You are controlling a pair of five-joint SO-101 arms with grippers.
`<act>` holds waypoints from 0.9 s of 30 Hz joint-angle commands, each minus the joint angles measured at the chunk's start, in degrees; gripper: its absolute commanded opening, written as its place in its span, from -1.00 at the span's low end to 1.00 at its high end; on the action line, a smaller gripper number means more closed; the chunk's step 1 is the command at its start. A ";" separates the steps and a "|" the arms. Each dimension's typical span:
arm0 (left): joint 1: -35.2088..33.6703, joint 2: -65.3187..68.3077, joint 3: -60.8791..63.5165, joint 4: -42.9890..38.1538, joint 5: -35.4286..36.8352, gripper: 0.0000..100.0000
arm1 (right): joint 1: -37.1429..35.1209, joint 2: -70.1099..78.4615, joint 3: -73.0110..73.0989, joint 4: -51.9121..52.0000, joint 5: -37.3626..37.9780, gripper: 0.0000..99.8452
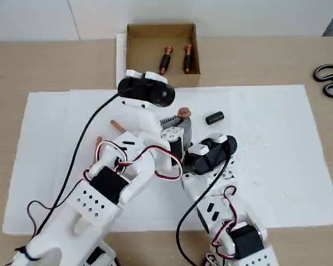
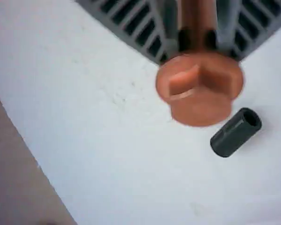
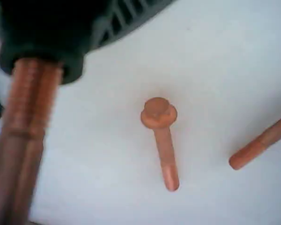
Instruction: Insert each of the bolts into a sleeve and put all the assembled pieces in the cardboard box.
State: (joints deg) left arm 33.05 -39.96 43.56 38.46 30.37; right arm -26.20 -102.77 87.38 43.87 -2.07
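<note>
Closed in the ribbed grey jaws of the left gripper point(image 1: 177, 120): a copper-coloured bolt point(image 2: 199, 89), long axis in line with the jaws, hexagonal head on a round flange, pointing away from the gripper toward the loose sleeve point(image 2: 235, 132). Pinched in the right gripper point(image 1: 182, 134), against a ribbed jaw: a matt black sleeve point(image 3: 37, 42), with a threaded copper shaft point(image 3: 23, 140) sticking out of one end. Both above the middle of the white, faintly grainy sheet point(image 1: 266, 166). Flat on that sheet: the loose sleeve, a short black tube; one loose bolt point(image 3: 160, 138); near it a second bolt point(image 3: 260, 145), not parallel to the first. Beyond the sheet, on the wooden table point(image 1: 33, 66): the open-topped cardboard box point(image 1: 134, 55), with two assembled pieces point(image 1: 165, 60) side by side, long axes toward the far wall, heads at the far end.
</note>
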 commanded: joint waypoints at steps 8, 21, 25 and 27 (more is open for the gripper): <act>3.87 -0.26 -4.09 6.24 -2.73 -0.99 | 0.48 -1.01 -0.70 -1.80 -0.44 -0.99; 4.31 -0.26 -4.09 11.34 -4.22 -0.99 | 0.48 -1.01 -0.70 -1.80 -0.44 -0.99; 4.31 -0.26 -4.09 11.87 -4.31 -0.99 | 0.48 -1.01 -0.70 -1.80 -0.44 -0.99; 4.31 -0.26 -4.09 11.87 -4.31 -0.99 | 0.48 -1.01 -0.70 -1.80 -0.44 -0.99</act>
State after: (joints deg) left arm 37.27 -39.78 41.36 49.98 26.68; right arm -26.20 -102.86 87.30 43.78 -2.15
